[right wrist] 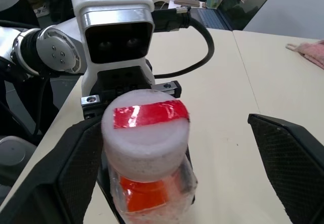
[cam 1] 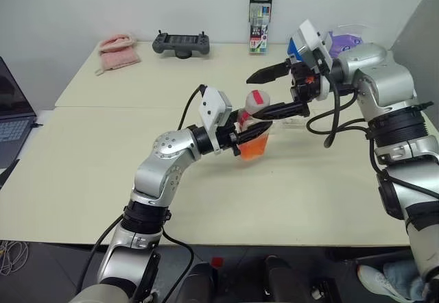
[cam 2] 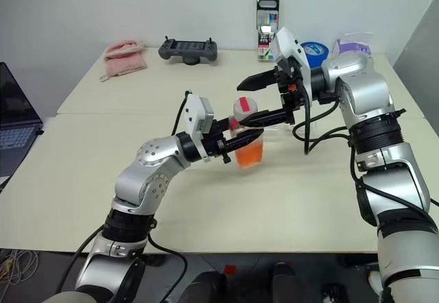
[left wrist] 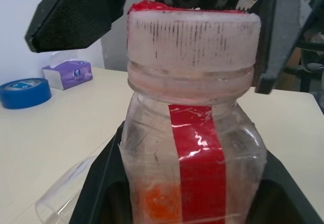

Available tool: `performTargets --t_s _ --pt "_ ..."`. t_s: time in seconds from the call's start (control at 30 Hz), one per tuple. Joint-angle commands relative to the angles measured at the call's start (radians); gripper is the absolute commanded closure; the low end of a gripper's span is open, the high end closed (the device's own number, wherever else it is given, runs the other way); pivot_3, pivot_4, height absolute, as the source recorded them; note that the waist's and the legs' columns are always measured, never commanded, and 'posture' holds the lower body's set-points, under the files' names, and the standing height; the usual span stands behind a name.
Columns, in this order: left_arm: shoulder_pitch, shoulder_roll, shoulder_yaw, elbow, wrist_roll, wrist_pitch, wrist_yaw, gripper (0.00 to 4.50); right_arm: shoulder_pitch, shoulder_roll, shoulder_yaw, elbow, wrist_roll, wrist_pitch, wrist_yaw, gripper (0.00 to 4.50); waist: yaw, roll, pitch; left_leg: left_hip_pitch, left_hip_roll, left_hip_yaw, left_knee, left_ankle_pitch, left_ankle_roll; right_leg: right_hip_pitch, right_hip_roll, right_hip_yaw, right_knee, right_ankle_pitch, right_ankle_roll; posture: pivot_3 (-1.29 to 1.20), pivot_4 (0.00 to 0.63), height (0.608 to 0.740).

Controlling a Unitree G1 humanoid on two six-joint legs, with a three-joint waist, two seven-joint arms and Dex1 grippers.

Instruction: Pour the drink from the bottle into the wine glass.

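Note:
My left gripper [cam 1: 241, 138] is shut on the bottle [left wrist: 195, 148], a small clear plastic one with a red strip, and holds it upright above the table. The orange drink [cam 1: 252, 147] fills its lower part. The pinkish-white cap [right wrist: 145, 133] is on. My right gripper [cam 1: 251, 99] is open and comes in from the right at cap height, with one black finger [right wrist: 66, 178] close beside the cap and the other finger [right wrist: 288, 163] well clear of it. The wine glass [cam 1: 291, 120] shows as a clear shape low on the table just to the right of the bottle, partly hidden; I cannot tell if it stands or lies.
The cream table [cam 1: 137, 179] carries a laptop [cam 1: 10, 118] at its left edge. Along the back are a pink cloth [cam 1: 118, 49], a black controller [cam 1: 182, 42], a marker pack [cam 1: 260, 22], a blue tape roll [cam 2: 315, 48] and a tissue box [cam 2: 353, 42].

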Motion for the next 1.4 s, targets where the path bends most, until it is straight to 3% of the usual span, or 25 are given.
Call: performTargets --t_s 0.03,0.3,0.4,0.53,0.73,0.9,1.4 --pt "-0.023 -0.003 0.004 -0.038 -0.018 -0.020 -0.015 2.76 -0.001 -0.029 -0.071 -0.076 0.047 0.045 0.035 0.00 0.000 0.000 0.000 0.000 0.000 0.000 0.000 0.000 0.000 0.000 0.000 0.000 0.000 0.000 0.000 0.00 0.150 0.740" --pt "-0.038 -0.006 0.011 -0.012 -0.013 -0.025 -0.030 2.76 0.185 -0.088 -0.169 -0.429 0.147 0.265 -0.130 0.00 0.001 0.000 0.000 0.000 0.000 -0.001 0.001 -0.001 0.002 0.001 0.000 -0.001 0.000 0.000 0.000 0.00 0.150 0.740" --pt "-0.040 -0.007 0.010 -0.007 -0.013 -0.026 -0.032 2.76 0.253 -0.081 -0.195 -0.557 0.140 0.317 -0.264 0.00 0.001 0.000 0.000 0.000 0.000 -0.001 0.001 -0.001 0.003 0.001 0.000 -0.001 0.001 0.000 0.000 0.00 0.150 0.740" --pt "-0.040 -0.009 0.006 -0.001 -0.013 -0.027 -0.037 2.76 0.324 -0.030 -0.268 -0.751 0.146 0.452 -0.546 0.00 0.000 0.000 0.000 0.000 0.000 -0.001 0.001 -0.001 0.002 0.000 0.000 0.000 0.002 0.000 0.000 0.00 0.150 0.740" --pt "-0.036 -0.010 0.003 0.002 -0.011 -0.027 -0.049 2.76 0.359 0.028 -0.336 -0.957 0.218 0.647 -0.796 0.00 0.001 0.000 0.000 0.000 0.000 -0.001 0.001 -0.001 0.002 0.001 0.000 0.000 0.002 0.000 0.000 0.00 0.150 0.740" --pt "-0.039 -0.011 0.000 0.009 -0.010 -0.030 -0.059 2.76 0.361 0.085 -0.314 -1.023 0.206 0.718 -0.955 0.00 0.000 0.000 0.000 0.000 0.000 -0.001 0.001 -0.001 0.002 0.001 0.000 -0.001 0.002 0.000 0.000 0.00 0.150 0.740" --pt "-0.028 -0.013 0.001 0.003 -0.008 -0.029 -0.057 2.76 0.388 0.142 -0.205 -0.994 0.151 0.709 -1.093 0.00 -0.001 0.000 0.000 0.000 0.000 0.000 0.001 -0.001 0.003 0.001 0.001 0.000 0.002 0.000 0.000 0.00 0.150 0.740"
